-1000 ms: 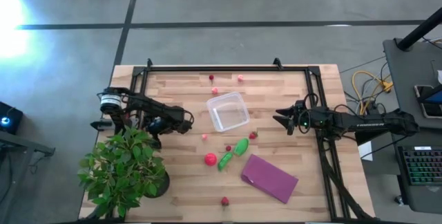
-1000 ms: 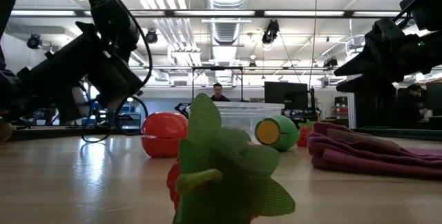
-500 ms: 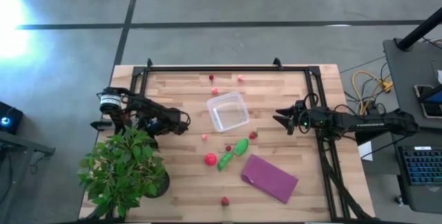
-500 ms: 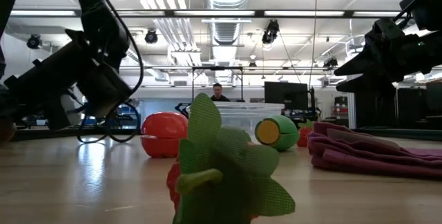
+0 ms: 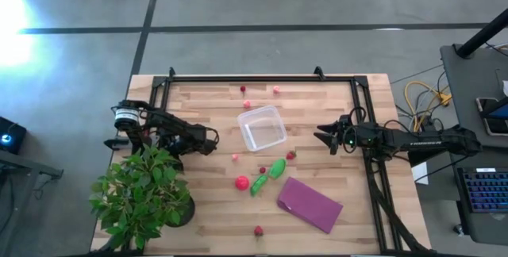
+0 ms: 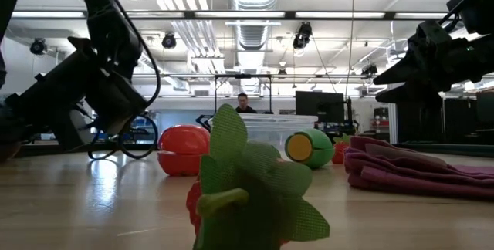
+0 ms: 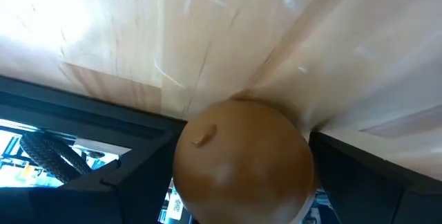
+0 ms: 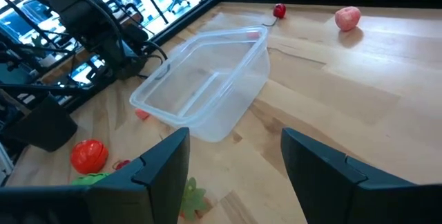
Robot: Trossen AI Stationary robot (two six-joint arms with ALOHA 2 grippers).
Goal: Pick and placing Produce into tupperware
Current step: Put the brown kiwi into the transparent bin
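Observation:
The clear tupperware (image 5: 262, 128) stands at the table's middle and also shows in the right wrist view (image 8: 207, 86). My left gripper (image 5: 176, 147) is at the table's left, beside the potted plant, shut on the brown ball (image 7: 242, 162). My right gripper (image 5: 321, 138) hangs open and empty to the right of the tupperware, and its fingers (image 8: 162, 162) frame the box. A larger red ball (image 5: 241, 182) and two green pods (image 5: 277, 168) (image 5: 259, 184) lie on the table nearer the front. Small red pieces lie scattered, some (image 5: 247, 104) behind the box. My left gripper pinches the brown ball between its two fingers, which stand on opposite sides of the ball (image 7: 190, 182). The ball is close to the table top. I cannot tell whether it touches the wood.
A leafy potted plant (image 5: 143, 193) stands at the near left corner, close to my left gripper. A flat purple rectangle (image 5: 309, 204) lies at the near right. A small red piece with green leaves (image 6: 239, 188) sits by the near edge. A black frame (image 5: 254, 78) runs along the table's edges.
My left gripper has gone a little toward the table's left edge, still shut on the brown ball.

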